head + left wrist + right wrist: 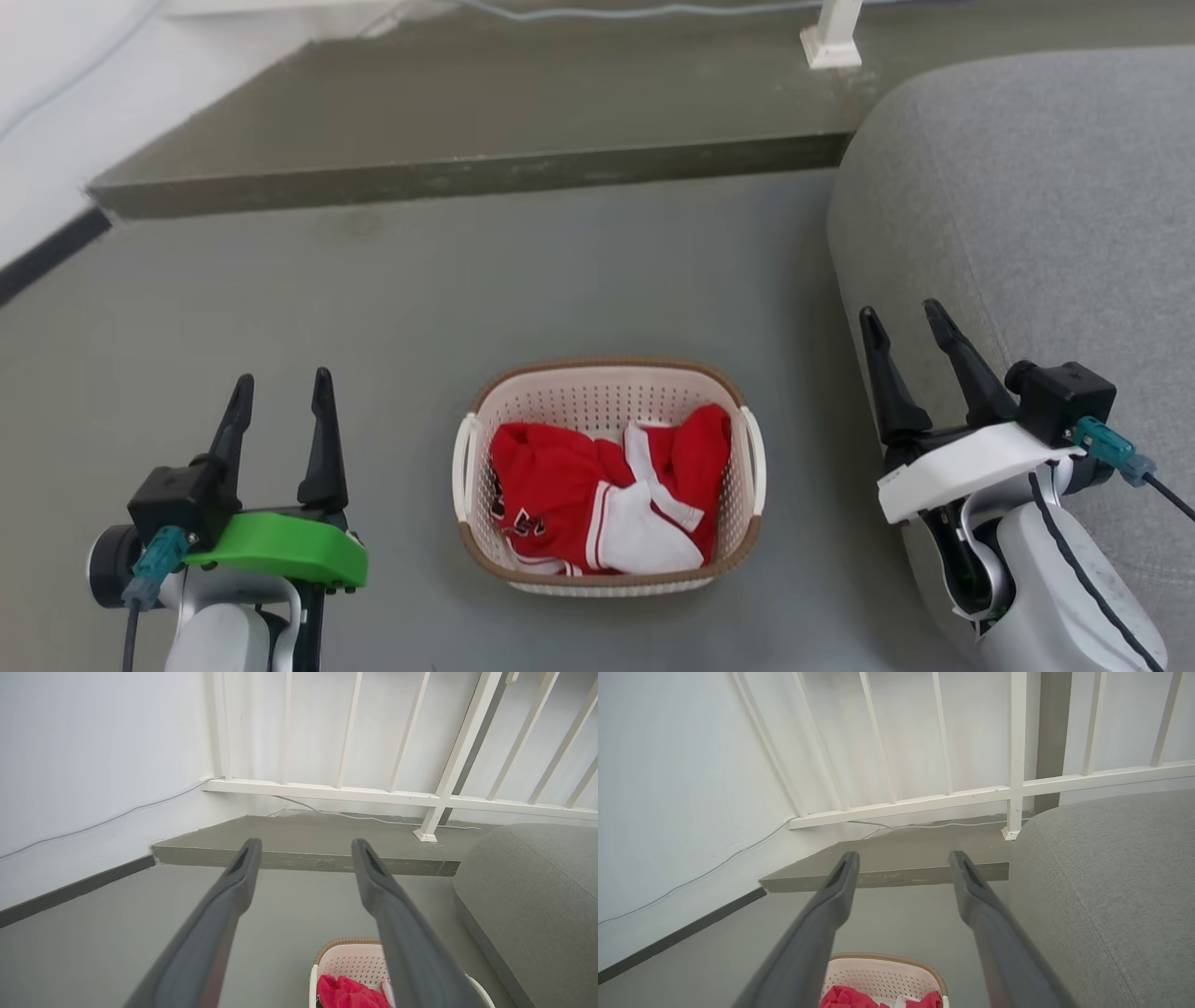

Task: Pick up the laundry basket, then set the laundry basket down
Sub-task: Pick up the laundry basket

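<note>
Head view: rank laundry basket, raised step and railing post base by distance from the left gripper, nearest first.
From the left gripper:
1. laundry basket, just to its right.
2. raised step, straight ahead, well beyond the basket.
3. railing post base, far right, on top of the step.

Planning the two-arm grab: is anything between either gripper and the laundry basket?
Nothing visible. Bare floor lies between the open left gripper and the laundry basket, and likewise for the open right gripper. The sofa stands beside the right gripper, outside that path.
</note>
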Motion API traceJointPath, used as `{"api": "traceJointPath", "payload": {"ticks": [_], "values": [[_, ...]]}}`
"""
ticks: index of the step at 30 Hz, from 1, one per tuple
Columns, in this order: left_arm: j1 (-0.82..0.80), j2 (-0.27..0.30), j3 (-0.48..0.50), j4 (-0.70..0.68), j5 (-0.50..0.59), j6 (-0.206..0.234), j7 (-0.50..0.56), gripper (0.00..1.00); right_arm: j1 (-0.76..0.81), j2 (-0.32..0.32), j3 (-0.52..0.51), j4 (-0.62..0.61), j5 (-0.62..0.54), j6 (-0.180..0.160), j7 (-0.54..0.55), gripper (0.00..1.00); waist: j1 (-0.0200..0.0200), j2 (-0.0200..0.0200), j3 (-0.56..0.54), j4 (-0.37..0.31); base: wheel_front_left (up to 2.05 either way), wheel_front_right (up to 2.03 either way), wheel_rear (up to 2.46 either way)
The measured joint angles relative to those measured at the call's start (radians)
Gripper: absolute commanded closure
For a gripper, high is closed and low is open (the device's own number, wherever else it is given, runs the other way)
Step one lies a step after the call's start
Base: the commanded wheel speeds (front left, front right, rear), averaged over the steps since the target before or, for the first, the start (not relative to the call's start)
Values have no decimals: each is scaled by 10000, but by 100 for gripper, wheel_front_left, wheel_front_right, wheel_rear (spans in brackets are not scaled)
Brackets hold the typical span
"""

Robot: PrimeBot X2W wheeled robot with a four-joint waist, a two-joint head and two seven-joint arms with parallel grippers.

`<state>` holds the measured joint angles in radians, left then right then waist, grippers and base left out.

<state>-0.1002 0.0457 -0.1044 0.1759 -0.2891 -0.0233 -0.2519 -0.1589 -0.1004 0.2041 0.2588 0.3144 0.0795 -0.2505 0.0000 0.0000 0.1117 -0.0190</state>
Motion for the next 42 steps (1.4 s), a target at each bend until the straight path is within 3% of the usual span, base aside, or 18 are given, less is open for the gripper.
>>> {"api": "traceJointPath", "payload": {"ticks": [27,42], "values": [[-1934,-75,-33,508,-251,-483,0,0,-1466,242,-374,840,142,84,-12,0,1,0,2892,-243,0,0,0],[-3661,-134,-410,2435,-602,-727,35,0,-2960,351,-345,2869,732,174,40,0,0,0,4806,-150,0,0,0]]}}
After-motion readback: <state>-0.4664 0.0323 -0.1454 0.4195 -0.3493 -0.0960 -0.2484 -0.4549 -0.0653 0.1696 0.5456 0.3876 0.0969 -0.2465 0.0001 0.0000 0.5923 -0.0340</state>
